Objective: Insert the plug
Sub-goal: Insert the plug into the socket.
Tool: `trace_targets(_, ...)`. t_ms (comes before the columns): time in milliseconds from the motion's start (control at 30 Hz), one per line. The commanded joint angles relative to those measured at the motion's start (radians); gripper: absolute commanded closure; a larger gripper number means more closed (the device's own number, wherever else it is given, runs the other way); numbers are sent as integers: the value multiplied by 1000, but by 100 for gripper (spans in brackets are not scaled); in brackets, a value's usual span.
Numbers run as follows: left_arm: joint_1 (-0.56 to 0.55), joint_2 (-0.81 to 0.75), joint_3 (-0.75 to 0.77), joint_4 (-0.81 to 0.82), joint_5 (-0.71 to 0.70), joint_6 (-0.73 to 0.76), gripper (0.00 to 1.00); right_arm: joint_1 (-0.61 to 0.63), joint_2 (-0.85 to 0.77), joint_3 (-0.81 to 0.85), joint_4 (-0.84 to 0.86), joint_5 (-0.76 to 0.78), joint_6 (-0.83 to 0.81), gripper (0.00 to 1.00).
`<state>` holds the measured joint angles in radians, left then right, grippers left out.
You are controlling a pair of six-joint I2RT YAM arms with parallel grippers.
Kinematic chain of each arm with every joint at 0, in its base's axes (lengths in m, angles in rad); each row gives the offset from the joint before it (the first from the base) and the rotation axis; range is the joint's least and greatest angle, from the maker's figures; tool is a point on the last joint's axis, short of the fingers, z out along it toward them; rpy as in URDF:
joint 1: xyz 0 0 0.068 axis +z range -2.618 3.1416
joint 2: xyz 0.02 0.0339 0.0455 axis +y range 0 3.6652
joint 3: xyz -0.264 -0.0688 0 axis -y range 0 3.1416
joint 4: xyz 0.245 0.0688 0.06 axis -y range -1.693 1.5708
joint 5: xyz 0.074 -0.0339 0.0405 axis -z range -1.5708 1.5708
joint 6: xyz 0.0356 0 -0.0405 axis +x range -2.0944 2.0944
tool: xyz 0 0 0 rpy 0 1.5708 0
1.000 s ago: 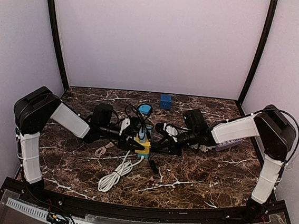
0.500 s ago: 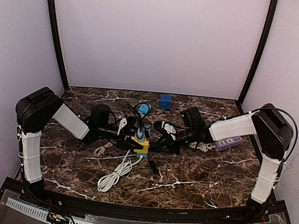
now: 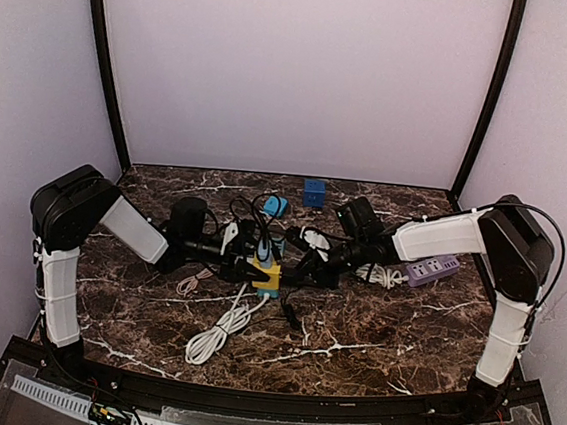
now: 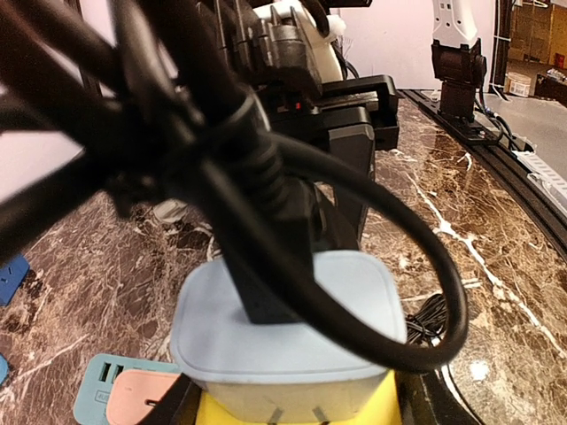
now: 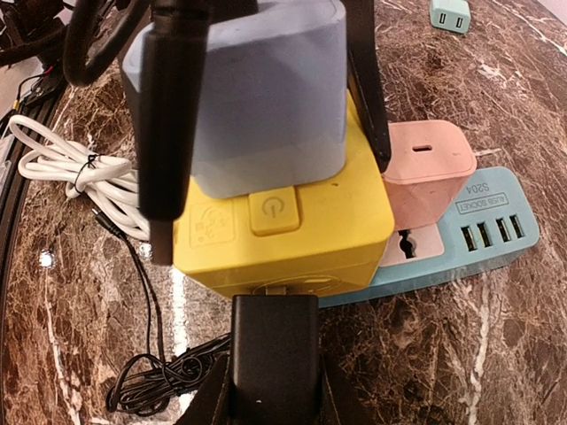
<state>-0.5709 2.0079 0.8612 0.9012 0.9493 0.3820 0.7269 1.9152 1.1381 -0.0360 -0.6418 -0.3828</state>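
A yellow cube socket (image 5: 283, 232) stands on a teal power strip with a grey-blue adapter (image 5: 239, 97) plugged into its top. My right gripper (image 5: 275, 390) is shut on a black plug (image 5: 275, 350), held square against the cube's near side face. A sliver of metal prong shows between plug and cube. In the left wrist view my left gripper (image 4: 292, 414) clamps the yellow cube (image 4: 301, 413) from both sides, under the grey-blue adapter (image 4: 283, 328). From above, both grippers meet at the cube (image 3: 268, 275), left gripper (image 3: 251, 262) and right gripper (image 3: 300, 269).
The teal power strip (image 5: 478, 230) carrying a pink adapter (image 5: 425, 173) lies right under the cube. Thick black cable (image 4: 266, 177) loops over the adapter. A white cable coil (image 3: 216, 335), a thin black cord (image 5: 159, 381), a purple strip (image 3: 431, 271) and a small blue block (image 3: 314, 191) lie around.
Both grippers have stayed almost in place with the cube. The right gripper still holds the black plug at the cube's side.
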Motion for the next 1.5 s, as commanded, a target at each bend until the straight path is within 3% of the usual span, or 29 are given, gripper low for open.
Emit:
trace_targets(0,-137,40,18,61,58,15,99,150,82,150,436,-94,200,100)
trace_targets(267,-141,42,18,75,71,15,99,148,74,214,383,-123,44,100)
trace_targets(467,-141,46,14,84,62,10,99,149,24,76,631,-154,32,100)
trace_targets(700,-141,49,18,86,66,5,99,128,54,79,633,-154,84,100)
trace_targets(967,-130,26,-12,68,40,18,99,77,-13,-54,587,-111,77,99)
trace_targets(1367,-147,39,12,9,51,78,99,110,86,171,482,-131,123,100)
trace_targets(1467,-150,42,9,19,63,88,99,122,113,258,380,-157,151,100)
